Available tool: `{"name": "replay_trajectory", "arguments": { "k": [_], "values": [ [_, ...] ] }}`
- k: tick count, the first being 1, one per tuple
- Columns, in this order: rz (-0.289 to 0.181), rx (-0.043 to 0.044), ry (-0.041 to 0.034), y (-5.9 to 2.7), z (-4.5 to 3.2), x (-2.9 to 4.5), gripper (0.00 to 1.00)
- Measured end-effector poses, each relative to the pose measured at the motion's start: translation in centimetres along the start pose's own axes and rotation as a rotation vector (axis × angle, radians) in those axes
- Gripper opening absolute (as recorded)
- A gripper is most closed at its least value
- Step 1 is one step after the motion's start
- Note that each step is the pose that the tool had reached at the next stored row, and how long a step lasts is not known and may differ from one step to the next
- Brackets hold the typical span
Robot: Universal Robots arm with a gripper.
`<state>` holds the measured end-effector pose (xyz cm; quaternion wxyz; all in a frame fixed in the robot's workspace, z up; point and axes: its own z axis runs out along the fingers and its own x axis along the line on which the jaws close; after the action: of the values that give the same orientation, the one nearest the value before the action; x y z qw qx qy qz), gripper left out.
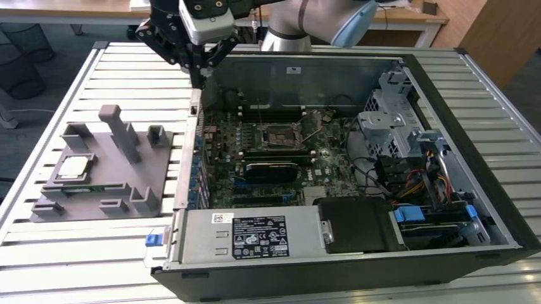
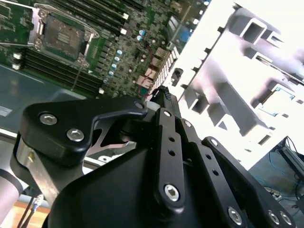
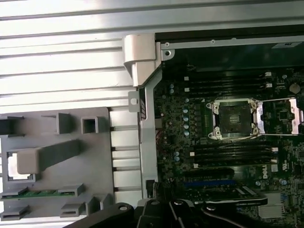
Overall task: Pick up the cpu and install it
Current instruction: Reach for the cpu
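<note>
cpu (image 1: 72, 167) on fixture (image 1: 97, 183) | fixture at exterior view's left of case (image 1: 338, 69) | pincer (image 1: 201, 81) above case wall

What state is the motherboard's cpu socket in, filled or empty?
Empty: the socket shows bare with its frame swung open, and the cpu lies on the grey fixture.

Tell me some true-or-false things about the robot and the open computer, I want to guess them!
1. The cpu lies on the grey fixture. True.
2. The gripper is holding the cpu. False: it is shut on nothing, above the side wall of the computer case.
3. The computer case is open, with the motherboard showing. True.
4. A cpu sits in the socket. False: the socket is empty, with its frame flipped open.
</note>
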<state>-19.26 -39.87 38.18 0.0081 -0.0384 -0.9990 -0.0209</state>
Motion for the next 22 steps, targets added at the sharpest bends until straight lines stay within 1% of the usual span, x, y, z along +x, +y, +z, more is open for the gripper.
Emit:
{"name": "replay_trajectory", "arguments": {
  "k": [6, 11, 19, 22],
  "values": [
    [0.0, 0.0, 0.0, -0.15, 0.21, 1.78, 0.11],
    [-0.001, 0.0001, 0.0001, -0.44, 0.38, 2.8, 0.11],
    [-0.002, 0.0003, 0.0002, -0.8, 0.63, 4.05, 0.11],
    [-0.002, 0.0004, 0.0001, -0.87, 0.69, 4.63, 0.11]
  ]
}}
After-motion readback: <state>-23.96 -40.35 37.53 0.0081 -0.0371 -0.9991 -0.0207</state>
